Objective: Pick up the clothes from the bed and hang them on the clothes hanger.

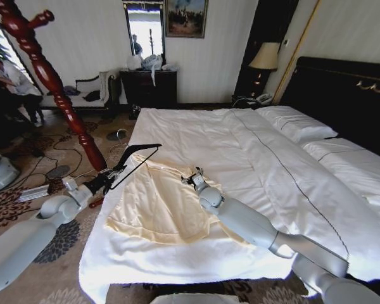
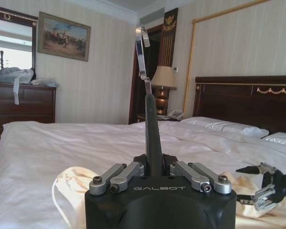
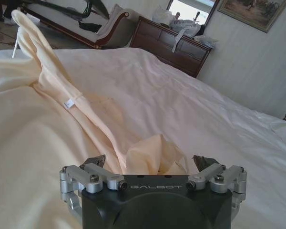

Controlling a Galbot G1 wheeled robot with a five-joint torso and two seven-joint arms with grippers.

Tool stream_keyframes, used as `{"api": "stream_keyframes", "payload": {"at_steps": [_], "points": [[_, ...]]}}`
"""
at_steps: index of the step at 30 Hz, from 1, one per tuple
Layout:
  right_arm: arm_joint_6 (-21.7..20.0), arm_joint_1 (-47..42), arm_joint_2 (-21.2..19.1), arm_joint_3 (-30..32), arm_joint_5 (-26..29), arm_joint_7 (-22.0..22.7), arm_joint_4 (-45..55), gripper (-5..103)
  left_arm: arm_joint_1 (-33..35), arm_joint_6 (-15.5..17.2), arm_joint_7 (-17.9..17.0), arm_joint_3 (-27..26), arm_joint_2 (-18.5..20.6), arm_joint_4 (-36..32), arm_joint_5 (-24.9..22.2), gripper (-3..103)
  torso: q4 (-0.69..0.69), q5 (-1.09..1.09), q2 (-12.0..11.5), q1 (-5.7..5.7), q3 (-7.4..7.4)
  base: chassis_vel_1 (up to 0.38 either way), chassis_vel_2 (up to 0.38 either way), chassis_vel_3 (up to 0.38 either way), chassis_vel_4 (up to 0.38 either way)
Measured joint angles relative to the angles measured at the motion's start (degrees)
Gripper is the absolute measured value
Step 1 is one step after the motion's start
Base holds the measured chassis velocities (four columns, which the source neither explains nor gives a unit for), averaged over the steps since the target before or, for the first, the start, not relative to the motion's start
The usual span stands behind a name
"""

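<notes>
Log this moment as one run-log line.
left gripper: shut on clothes hanger, beside bed edge | right gripper: open over clothes | clothes: on bed, unhung

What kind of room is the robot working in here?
Most likely a hotel bedroom. A wide bed with white bedding and a black headboard stands beside a nightstand with a lamp and a telephone; a dark wooden dresser stands below a framed painting.
</notes>
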Motion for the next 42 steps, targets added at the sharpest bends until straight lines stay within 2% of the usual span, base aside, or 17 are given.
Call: {"api": "stream_keyframes", "payload": {"at_steps": [4,7,9,13,15,16,17,18,19,20,22,24,25,27,30,42], "points": [[0.1,0.0,0.7,-0.6,-1.7,0.7,-1.0,99,-0.1,0.0,-0.1,0.0,0.1,-0.6,-0.3,17,-0.01,0.00,0.0,0.00,0.00,0.000,0.000,0.000,0.000],[0.5,0.3,1.8,-0.7,-2.7,1.4,-2.1,84,-0.3,0.0,-0.2,0.4,0.3,-0.6,-0.3,17,0.01,0.01,0.0,0.00,0.00,0.000,0.000,0.000,0.000],[1.0,0.4,2.0,-0.6,-2.8,1.5,-2.3,84,-0.4,0.0,-0.2,0.5,0.4,-0.6,-0.3,17,0.01,0.01,0.0,0.00,0.00,0.000,0.000,0.000,0.000],[1.8,1.0,2.2,0.1,-2.7,1.4,-2.8,62,-0.5,0.0,-0.5,0.7,0.3,-0.5,-0.4,17,-0.01,0.01,0.0,0.00,0.00,0.000,0.000,0.000,0.000],[1.8,1.2,2.0,0.0,-2.6,1.2,-2.9,62,-0.5,0.0,-0.6,0.7,0.2,-0.4,-0.4,17,-0.01,0.01,0.0,0.00,0.00,0.000,0.000,0.000,0.000],[1.5,1.4,1.8,-0.2,-2.3,1.0,-3.0,57,-0.6,0.0,-0.8,0.8,0.2,-0.4,-0.4,17,0.00,0.00,0.0,0.00,0.00,0.000,0.000,0.000,0.000],[1.2,1.5,1.7,-0.4,-2.1,0.8,-3.1,57,-0.8,0.0,-0.8,1.0,0.3,-0.4,-0.5,17,0.00,0.00,0.0,0.00,0.00,0.000,0.000,0.000,0.000],[1.1,1.5,1.5,-0.6,-2.0,0.6,-3.2,46,-0.9,0.0,-0.8,1.1,0.4,-0.4,-0.6,17,0.00,0.00,0.0,0.00,0.00,0.000,0.000,0.000,0.000],[1.0,1.5,1.4,-0.8,-1.8,0.5,-3.3,40,-0.9,0.0,-0.8,1.1,0.6,-0.5,-0.8,17,-0.01,0.01,0.0,0.00,0.00,0.000,0.000,0.000,0.000],[1.0,1.5,1.4,-0.8,-1.8,0.5,-3.3,40,-0.9,0.0,-0.8,1.1,0.6,-0.5,-0.8,17,-0.01,0.01,0.0,0.00,0.00,0.000,0.000,0.000,0.000],[0.3,1.5,1.6,-1.0,-0.6,0.7,-3.3,30,-1.1,0.0,-0.8,1.2,1.0,-0.6,-1.1,17,-0.01,0.01,0.0,0.00,0.00,0.000,0.000,0.000,0.000],[0.1,1.6,1.7,-1.0,-0.3,0.8,-3.3,30,-1.1,0.0,-0.8,1.2,1.0,-0.6,-1.1,17,-0.01,0.01,0.0,0.00,0.00,0.000,0.000,0.000,0.000],[0.0,1.9,1.8,-1.1,-0.1,0.9,-3.3,19,-1.1,0.0,-0.8,1.2,1.0,-0.6,-1.1,17,0.01,0.01,0.0,0.00,0.00,0.000,0.000,0.000,0.000],[0.0,2.0,1.8,-1.1,-0.1,0.9,-3.3,19,-1.1,0.0,-0.8,1.2,1.0,-0.6,-1.1,17,0.01,0.00,0.0,0.00,0.00,0.000,0.000,0.000,0.000],[0.2,2.2,1.7,-1.3,-0.1,1.2,-3.4,3,-1.0,0.0,-0.7,1.3,1.0,-0.8,-1.0,17,0.00,0.01,0.0,0.00,0.00,0.000,0.000,0.000,0.000],[1.6,3.0,2.6,-1.5,1.1,2.9,-3.9,0,-0.1,-0.2,-0.1,1.5,0.9,-1.7,-0.6,17,0.00,0.00,0.0,0.00,0.00,0.000,0.000,0.000,0.000]]}}
